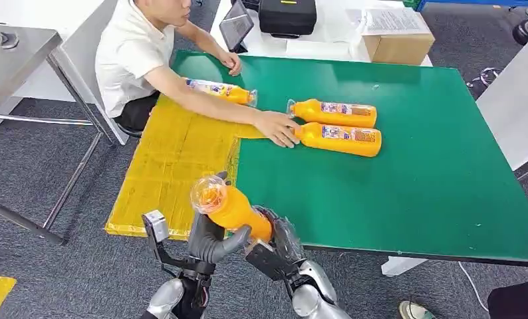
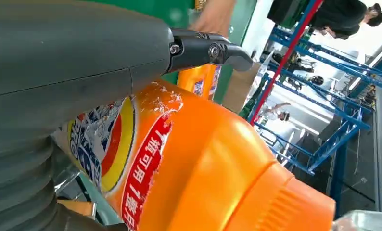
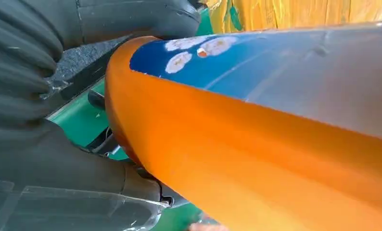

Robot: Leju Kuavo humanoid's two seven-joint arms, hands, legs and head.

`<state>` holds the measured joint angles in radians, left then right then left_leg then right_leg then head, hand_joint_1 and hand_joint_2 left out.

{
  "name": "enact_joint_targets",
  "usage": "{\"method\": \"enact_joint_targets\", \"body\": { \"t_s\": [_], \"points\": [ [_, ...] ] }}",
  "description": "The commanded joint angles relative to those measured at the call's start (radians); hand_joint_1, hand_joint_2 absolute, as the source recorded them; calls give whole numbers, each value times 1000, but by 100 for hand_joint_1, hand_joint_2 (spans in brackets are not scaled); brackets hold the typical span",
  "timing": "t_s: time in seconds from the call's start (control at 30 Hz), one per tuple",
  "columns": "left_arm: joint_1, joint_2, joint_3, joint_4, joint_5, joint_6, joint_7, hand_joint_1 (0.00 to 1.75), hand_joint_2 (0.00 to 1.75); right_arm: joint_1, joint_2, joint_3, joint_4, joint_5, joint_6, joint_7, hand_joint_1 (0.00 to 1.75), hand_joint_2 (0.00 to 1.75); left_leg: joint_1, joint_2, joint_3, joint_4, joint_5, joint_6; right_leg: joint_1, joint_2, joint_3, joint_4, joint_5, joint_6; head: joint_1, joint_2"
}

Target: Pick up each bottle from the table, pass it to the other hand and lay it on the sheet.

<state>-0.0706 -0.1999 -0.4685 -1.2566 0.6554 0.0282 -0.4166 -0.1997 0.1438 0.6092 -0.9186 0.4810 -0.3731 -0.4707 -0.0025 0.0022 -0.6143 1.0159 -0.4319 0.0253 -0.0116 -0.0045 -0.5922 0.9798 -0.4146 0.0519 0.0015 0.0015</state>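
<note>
An orange bottle [image 1: 238, 211] with a clear cap is held up off the table's front edge, cap pointing toward the yellow sheet [image 1: 175, 166]. My left hand [image 1: 211, 242] is open beside the bottle's middle, and my right hand [image 1: 281, 240] grips its base end. In the left wrist view the grey thumb [image 2: 73, 62] lies over the labelled bottle [image 2: 203, 168]. The right wrist view has the bottle [image 3: 256, 159] pressed against my right hand [image 3: 59, 183]. Two more orange bottles [image 1: 334, 113] [image 1: 341, 141] lie on the green table [image 1: 414, 173], and one bottle [image 1: 221, 91] lies just beyond the sheet's far edge.
A seated person leans over the sheet's far end, one hand [image 1: 278, 127] touching the nearer lying bottle's cap. A cardboard box [image 1: 397, 41] and a black case [image 1: 286, 16] stand on the white table behind. A grey metal table [image 1: 12, 56] is at the left.
</note>
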Motion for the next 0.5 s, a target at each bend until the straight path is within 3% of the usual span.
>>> {"method": "enact_joint_targets", "body": {
  "t_s": [0.03, 0.1, 0.13, 0.17, 0.27, 0.33, 0.4, 0.43, 0.47, 0.5],
  "points": [
    [-55, -3, -44, 102, -5, 4, 8, 0, 175, -38, -17, 105, -1, 9, 4, -7, 175, 175, 0, 0, 2, -1, -1, -1, 0, 0, 2, 0, -1, -1, 0, 0],
    [-55, -3, -44, 102, -5, 4, 8, 0, 175, -38, -17, 105, -1, 9, 4, -7, 175, 175, 0, 0, 3, -1, -1, -1, 0, 0, 3, 0, -1, -1, 0, 0],
    [-52, -3, -40, 97, -25, 36, -8, 154, 175, -42, -18, 111, 5, 12, -4, -3, 169, 175, 0, 0, 2, 0, 0, -1, 0, 0, 2, 0, -1, -1, 0, 0],
    [-53, 0, -45, 91, -54, 55, -27, 175, 175, -41, -19, 114, 3, 10, 0, 0, 171, 175, 1, 0, 4, -1, -1, -2, 1, 0, 4, -1, -1, -2, 0, 0],
    [-44, -2, -21, 62, -67, 78, -45, 175, 175, -29, -26, 109, -11, -10, 8, 3, 147, 175, 0, 0, 3, 0, -1, -1, 0, 0, 3, 0, -1, -2, 0, 0],
    [-37, 5, -8, 49, -66, 77, -45, 175, 175, -21, -32, 101, -11, -21, 9, -1, 143, 175, 0, 0, 2, 0, -1, -1, 0, 0, 2, 0, -1, -1, 0, 0],
    [-34, 8, 5, 48, -67, 78, -45, 175, 175, -16, -37, 95, -15, -32, 16, -8, 101, 175, 1, 0, 3, -1, -1, -1, 1, 0, 3, 0, -1, -2, 0, 0],
    [-34, 8, 5, 48, -67, 78, -45, 175, 175, -16, -37, 95, -15, -32, 16, -8, 12, 175, 0, 0, 2, -1, -1, -1, 0, 0, 2, -1, -1, -1, 0, 0],
    [-34, 8, 13, 48, -66, 78, -45, 175, 175, -14, -37, 90, -20, -38, 22, -9, 0, 175, 1, 0, 4, -1, -1, -1, 1, 0, 4, -1, -1, -2, 0, 0],
    [-31, 5, 27, 47, -58, 77, -38, 175, 175, -9, -36, 82, -24, -55, 40, -12, 0, 175, 0, 0, 3, -1, -1, -1, 0, 0, 3, -1, -1, -1, 0, 0]
  ]
}}
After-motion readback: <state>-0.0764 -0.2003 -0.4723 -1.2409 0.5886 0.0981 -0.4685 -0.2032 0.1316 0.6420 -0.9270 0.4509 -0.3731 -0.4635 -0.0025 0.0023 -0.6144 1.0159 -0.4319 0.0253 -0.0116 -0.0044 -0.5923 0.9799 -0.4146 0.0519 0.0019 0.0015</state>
